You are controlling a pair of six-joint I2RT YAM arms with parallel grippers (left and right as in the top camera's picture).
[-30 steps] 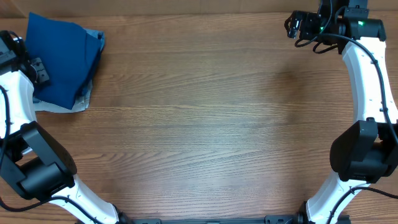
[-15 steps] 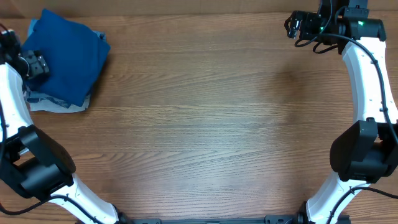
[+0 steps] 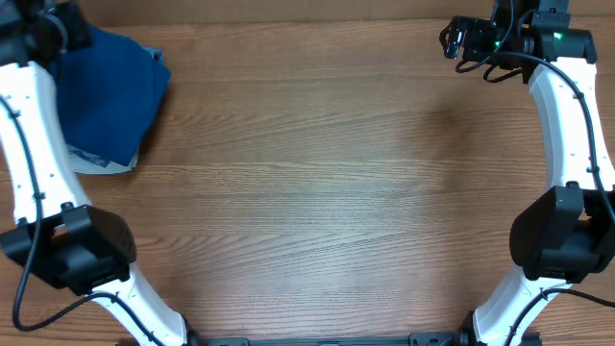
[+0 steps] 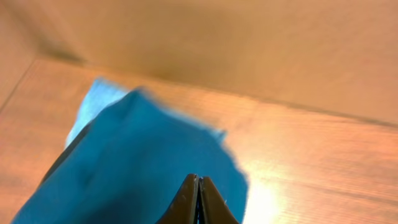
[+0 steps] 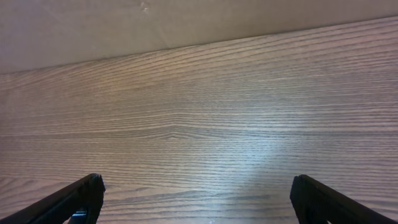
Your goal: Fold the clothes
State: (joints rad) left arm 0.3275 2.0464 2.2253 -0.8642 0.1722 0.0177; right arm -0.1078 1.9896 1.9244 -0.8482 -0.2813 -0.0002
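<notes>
Wood-grain surface (image 3: pixel 317 192), brown, grain running left to right, with a plain beige wall (image 5: pixel 186 25) standing right along its far edge. That's about all of the room you get to see. The lighting throws a soft bright patch on the wood in both wrist views.

The clothes sit in the far left corner: a blue cloth (image 3: pixel 110 91) bunched into a rough folded pile, lying on top of a pale cloth (image 3: pixel 101 161) that peeks out along its near edge. In the left wrist view the pale one also shows past the far-left side of the blue one.

The left arm (image 3: pixel 34 125) runs up the left edge of the surface, and the left gripper (image 4: pixel 198 180) is at the far left corner, over the far part of the blue cloth. From its own camera the two fingers are pressed together into a point, with blue fabric filling the view below them. That view is blurry and I can't see any fabric pinched between the tips, so it looks closed on nothing — I can't tell if it's touching the pile or just above it.

The right arm (image 3: pixel 567 125) goes up the right edge, and the right gripper (image 5: pixel 196 183) is way over at the far right corner, well apart from the clothes. Its fingers are spread wide with nothing between them — wood underneath and the wall beyond.
</notes>
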